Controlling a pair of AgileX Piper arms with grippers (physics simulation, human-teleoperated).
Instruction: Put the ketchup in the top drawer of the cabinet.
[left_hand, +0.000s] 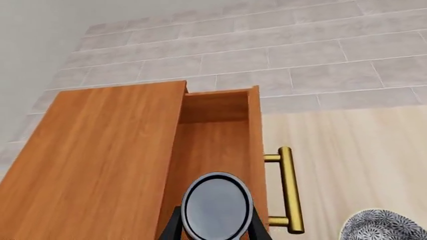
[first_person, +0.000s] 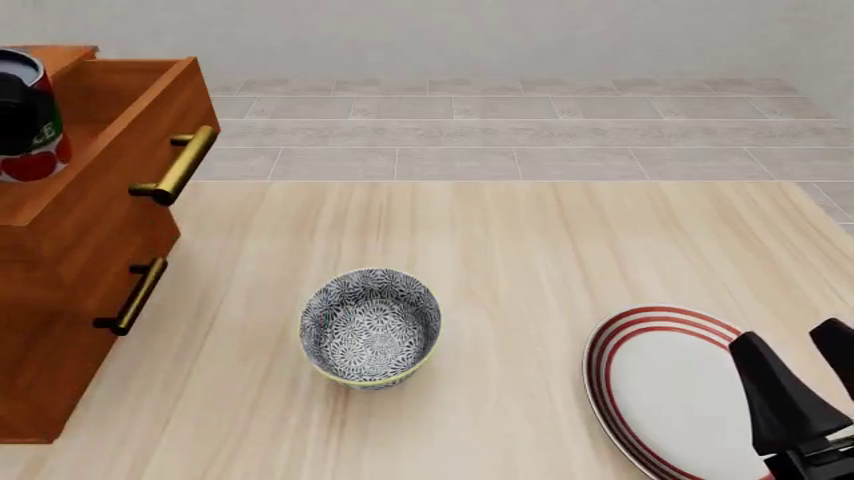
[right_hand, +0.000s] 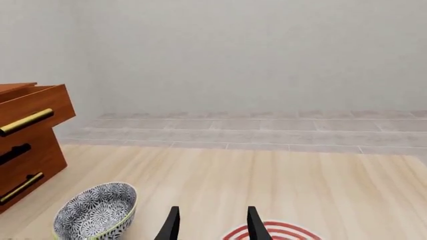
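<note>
The ketchup (left_hand: 217, 205) is a small tin with a grey metal top and a red-and-green label. It also shows at the far left of the front view (first_person: 24, 120). My left gripper (left_hand: 217, 229) is shut on the ketchup and holds it upright over the open top drawer (left_hand: 215, 145). The top drawer (first_person: 127, 120) is pulled out of the reddish-brown cabinet (first_person: 60, 300), and its brass handle (first_person: 175, 166) faces the table. My right gripper (first_person: 805, 378) is open and empty above the plate, far from the cabinet.
A grey patterned bowl (first_person: 371, 325) stands on the table in front of the cabinet. A white plate with red rings (first_person: 661, 385) lies at the front right. The lower drawer fronts (first_person: 134, 295) are shut. A tiled floor strip runs behind the table.
</note>
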